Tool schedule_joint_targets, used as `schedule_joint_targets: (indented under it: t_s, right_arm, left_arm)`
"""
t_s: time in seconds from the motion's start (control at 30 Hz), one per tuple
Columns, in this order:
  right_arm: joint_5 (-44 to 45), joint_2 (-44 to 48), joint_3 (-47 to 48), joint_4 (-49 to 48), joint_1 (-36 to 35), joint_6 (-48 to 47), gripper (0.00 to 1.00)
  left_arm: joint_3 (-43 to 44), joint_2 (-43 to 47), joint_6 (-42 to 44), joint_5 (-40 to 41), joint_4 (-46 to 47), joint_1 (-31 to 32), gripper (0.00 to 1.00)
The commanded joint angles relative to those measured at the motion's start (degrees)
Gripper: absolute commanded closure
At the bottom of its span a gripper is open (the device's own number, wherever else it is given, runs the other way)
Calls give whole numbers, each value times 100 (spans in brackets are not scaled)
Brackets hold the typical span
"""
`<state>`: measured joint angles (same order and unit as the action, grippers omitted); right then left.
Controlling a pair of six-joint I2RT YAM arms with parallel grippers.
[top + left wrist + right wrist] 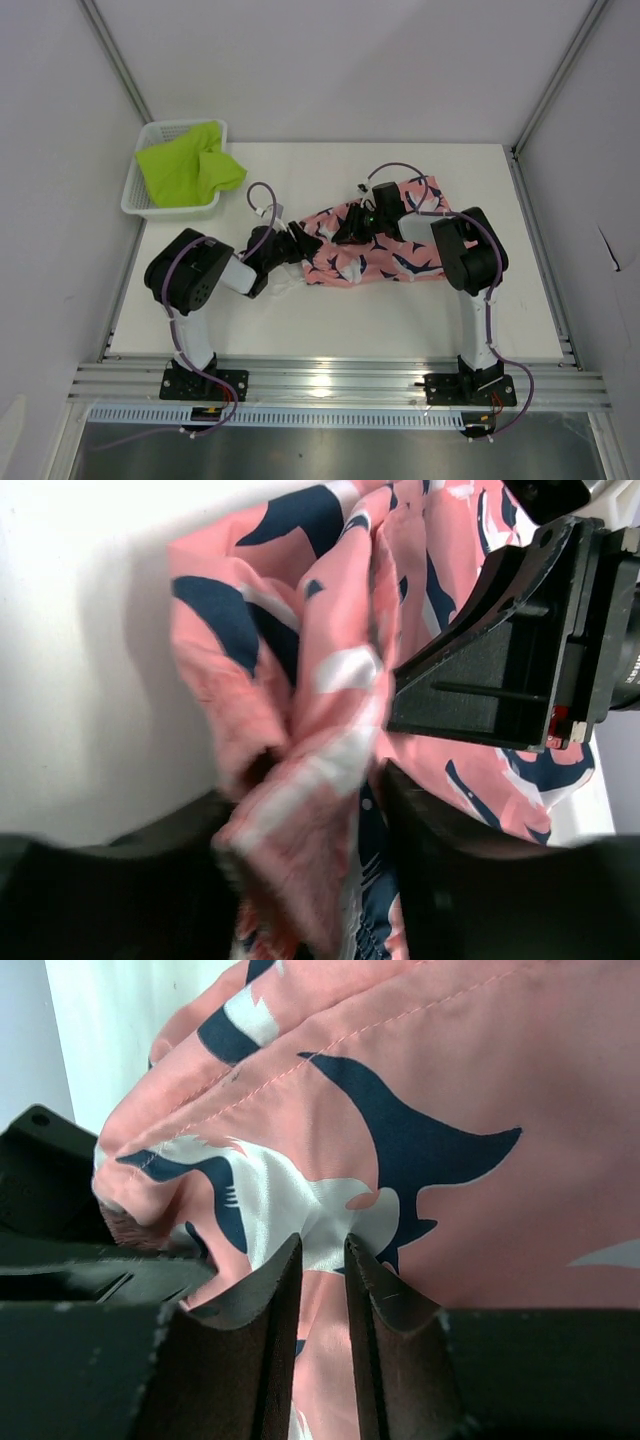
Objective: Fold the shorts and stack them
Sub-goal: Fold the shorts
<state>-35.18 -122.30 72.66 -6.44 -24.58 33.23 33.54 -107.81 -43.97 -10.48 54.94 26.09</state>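
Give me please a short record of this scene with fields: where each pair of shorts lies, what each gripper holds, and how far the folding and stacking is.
pink shorts: crumpled on the table, not folded
green shorts: heaped in the basket, one part hanging over its right rim
left gripper: closing on a bunch of the pink shorts, at their left end
right gripper: closed on a fold of the pink shorts, nearer the middle
stack: not begun; the two pairs lie apart
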Motion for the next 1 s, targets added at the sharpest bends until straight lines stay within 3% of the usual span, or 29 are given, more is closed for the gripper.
schedule_joint_targets:
  t_s: [0.0, 0.13, 0.17, 0.27, 0.37, 0.5, 0.7, 0.87, 0.97]
  right_arm:
    - [327, -321, -252, 231, -38, -45, 73]
    - [354, -215, -349, 204, -47, -97, 74]
    - [432, -137, -384, 213, -56, -124, 74]
    - [634, 143, -542, 196, -91, -300, 71]
    - [968, 513, -927, -50, -135, -405, 64]
    - [1399, 1469, -1596, -551, -240, -581, 42]
    - [2251, 2446, -2369, -920, -697, -1231, 34]
    - [2612, 3124, -2854, -1360, -1022, -1653, 26]
    - [2945, 3352, -2924, -1369, -1434, -2423, 18]
  left_arm:
    - [-40, -30, -16, -95, 325, 98, 50]
    - [187, 163, -24, -51, -446, 107, 70]
    - [458, 207, -33, 10, -1110, 98, 81]
    - [958, 488, -68, 238, -2536, 98, 100]
    - [1494, 664, -156, 423, -3896, 90, 100]
    - [2042, 735, -244, 450, -4973, 98, 100]
    - [2850, 516, -358, 441, -6414, 107, 100]
    - [3071, 428, -367, 635, -6856, 107, 100]
    - [3325, 288, -297, 635, -7189, 107, 100]
